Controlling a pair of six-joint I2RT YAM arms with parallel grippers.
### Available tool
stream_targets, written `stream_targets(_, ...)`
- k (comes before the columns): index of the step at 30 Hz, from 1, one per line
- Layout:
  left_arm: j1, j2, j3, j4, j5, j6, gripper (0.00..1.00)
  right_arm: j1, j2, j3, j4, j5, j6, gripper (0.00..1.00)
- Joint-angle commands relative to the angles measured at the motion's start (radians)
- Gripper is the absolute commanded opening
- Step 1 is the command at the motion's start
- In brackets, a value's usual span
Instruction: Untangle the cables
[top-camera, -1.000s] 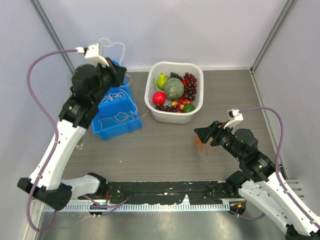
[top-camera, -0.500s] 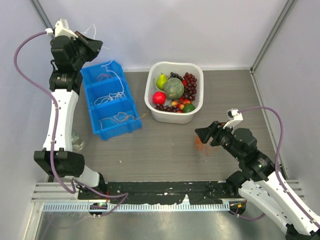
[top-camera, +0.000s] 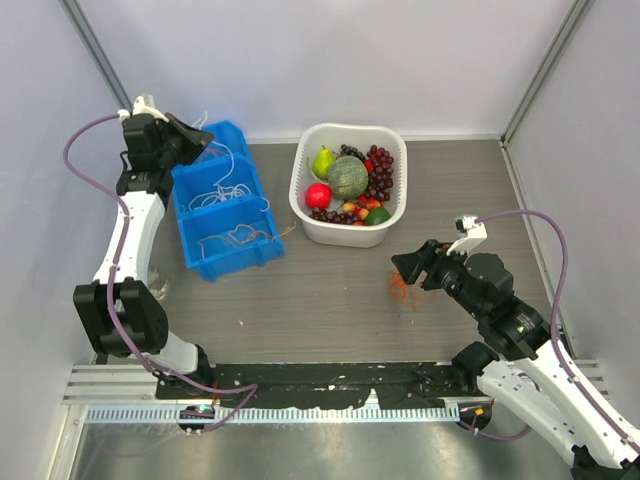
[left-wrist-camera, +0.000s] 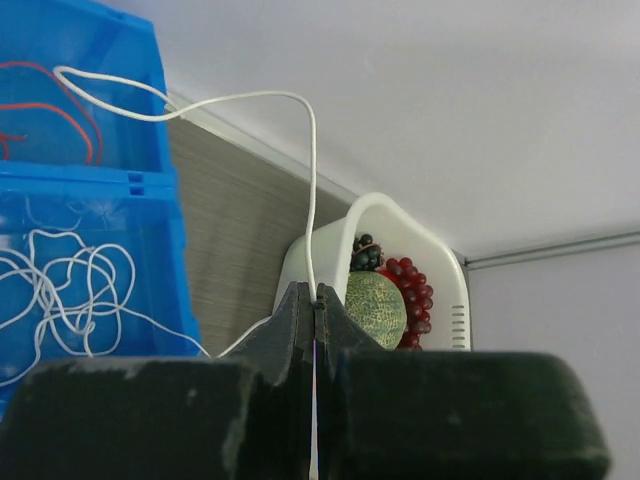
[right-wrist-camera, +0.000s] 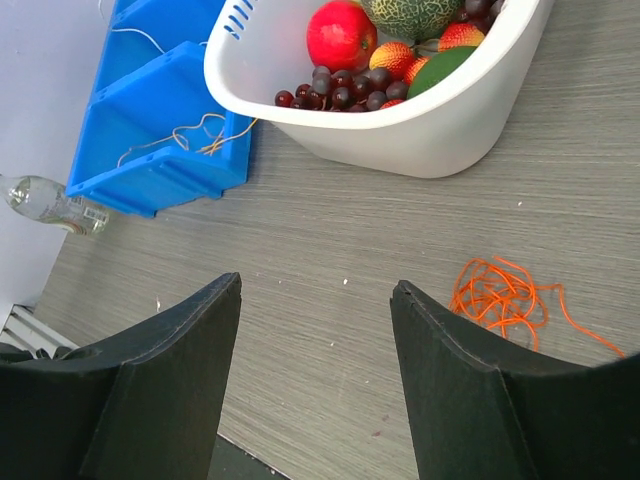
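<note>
white cable (left-wrist-camera: 312, 200) thin, looping, pinched in left tool (left-wrist-camera: 316, 296), orange cable (right-wrist-camera: 497, 297) bunched, right tool (right-wrist-camera: 315, 290) spread wide

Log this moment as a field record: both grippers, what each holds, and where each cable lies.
left gripper: shut on a white cable, raised at the far end of the blue bin
right gripper: open, empty, above the table
white cable: arcs from the fingers back toward the bin
orange cable: loose pile on the table, near the fruit basket
bin contents: white tangle in the middle compartment, yellowish cord in the near compartment
</note>
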Motion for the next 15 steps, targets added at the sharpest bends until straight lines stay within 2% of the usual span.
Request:
stream_targets(1, 0.001, -0.066, -0.003, 0.073, 0.011, 0.017, 0.0, -0.004, 0.016, 0.032, 0.05, 0.011, -0.015, 0.66)
stream_targets(4, 0.001, -0.072, 0.013, 0.041, -0.002, 0.033, 0.0, -0.004, 0.019, 0.031, 0.051, 0.005, -0.015, 0.66)
stream_targets(10, 0.001, -0.118, 0.054, 0.01, -0.124, 0.092, 0.0, -0.004, 0.016, 0.026, 0.051, 0.009, -0.013, 0.66)
stream_targets(15, 0.002, -0.054, 0.267, -0.004, -0.02, 0.088, 0.0, -0.002, 0.029, 0.028, 0.053, 0.006, -0.013, 0.67)
